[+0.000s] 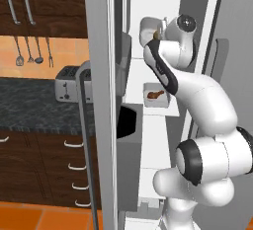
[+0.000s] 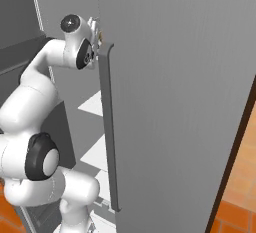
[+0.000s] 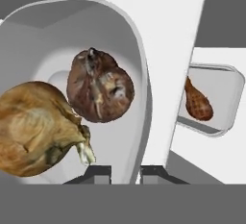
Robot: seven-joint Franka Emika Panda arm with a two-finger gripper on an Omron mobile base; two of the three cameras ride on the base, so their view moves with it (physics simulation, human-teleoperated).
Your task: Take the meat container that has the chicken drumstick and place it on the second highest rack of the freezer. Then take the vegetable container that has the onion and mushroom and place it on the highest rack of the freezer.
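My gripper (image 3: pixel 126 172) is shut on the near rim of the white vegetable container (image 3: pixel 140 74), one fingertip on each side of the rim. Inside it lie the tan onion (image 3: pixel 33 131) and the dark-brown mushroom (image 3: pixel 98 86). In the left base view the hand holds this container (image 1: pixel 147 28) high inside the open freezer (image 1: pixel 136 7), over a white upper shelf (image 3: pixel 175 35). I cannot tell whether it rests on that shelf. One shelf lower stands the meat container (image 1: pixel 163 101) with the chicken drumstick (image 1: pixel 155 95); the hand view shows this drumstick (image 3: pixel 197 104) at the right.
The grey freezer door (image 2: pixel 175 102) with its long bar handle (image 2: pixel 107 127) stands close to the arm's right. The other door (image 1: pixel 101 100) is edge-on at the arm's left. Beyond it a toaster (image 1: pixel 66 83) sits on a dark counter (image 1: pixel 29 108).
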